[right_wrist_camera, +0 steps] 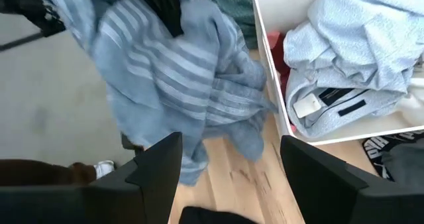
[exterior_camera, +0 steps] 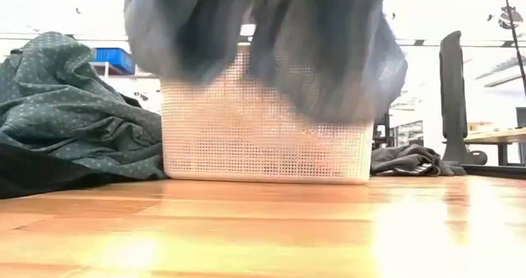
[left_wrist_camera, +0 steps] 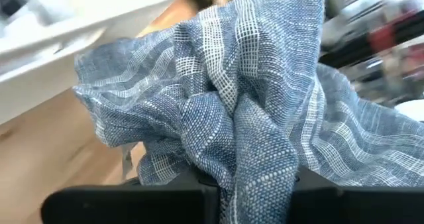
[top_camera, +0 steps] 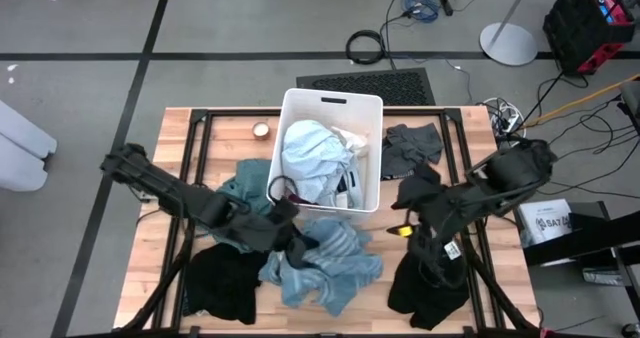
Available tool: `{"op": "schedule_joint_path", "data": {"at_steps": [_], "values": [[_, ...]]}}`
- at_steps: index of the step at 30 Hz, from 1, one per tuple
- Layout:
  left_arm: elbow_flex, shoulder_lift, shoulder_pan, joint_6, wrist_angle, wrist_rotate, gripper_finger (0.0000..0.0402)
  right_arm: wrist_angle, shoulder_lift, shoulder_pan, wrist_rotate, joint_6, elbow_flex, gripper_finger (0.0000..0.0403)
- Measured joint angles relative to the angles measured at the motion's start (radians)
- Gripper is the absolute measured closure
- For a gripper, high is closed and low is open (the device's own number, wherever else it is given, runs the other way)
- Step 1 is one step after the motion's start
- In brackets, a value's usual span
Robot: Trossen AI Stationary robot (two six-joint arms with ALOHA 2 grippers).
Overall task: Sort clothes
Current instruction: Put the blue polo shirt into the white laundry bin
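Note:
My left gripper (top_camera: 287,228) is shut on a blue-white striped garment (top_camera: 325,263) just in front of the white bin (top_camera: 372,108). The garment hangs blurred in front of the bin in the low view (exterior_camera: 271,48). My right gripper (top_camera: 402,221) is open and empty to the right of it, over bare wood, and faces the garment (right_wrist_camera: 172,85). A light blue garment (top_camera: 312,150) lies in the bin. A teal garment (top_camera: 245,188) lies left of the bin, a dark grey one (top_camera: 412,143) right of it, and black ones at the near left (top_camera: 225,278) and near right (top_camera: 430,283). My left gripper pinches a bunched fold of the striped garment (left_wrist_camera: 248,164) between its two fingers, several layers together. The cloth is gathered up at the fingers and hangs slack below them (right_wrist_camera: 199,118). I cannot tell whether its lower end touches the table.
A small round disc (top_camera: 262,130) lies at the far left of the bin. The table's black frame rails (top_camera: 195,148) run along both sides. Bare wood (exterior_camera: 263,229) shows in front of the bin, between the striped garment and the near right black garment.

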Motion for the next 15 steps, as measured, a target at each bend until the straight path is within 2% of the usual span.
{"op": "schedule_joint_path", "data": {"at_steps": [9,15], "values": [[0.002,-0.072,-0.003,0.107,0.363,-0.044,0.0356,0.0,-0.045,0.058,0.082,0.048,0.0,0.0161],[0.002,-0.115,0.068,0.132,0.432,-0.127,0.0356,0.0,-0.045,0.099,0.103,0.078,0.0,0.0161]]}}
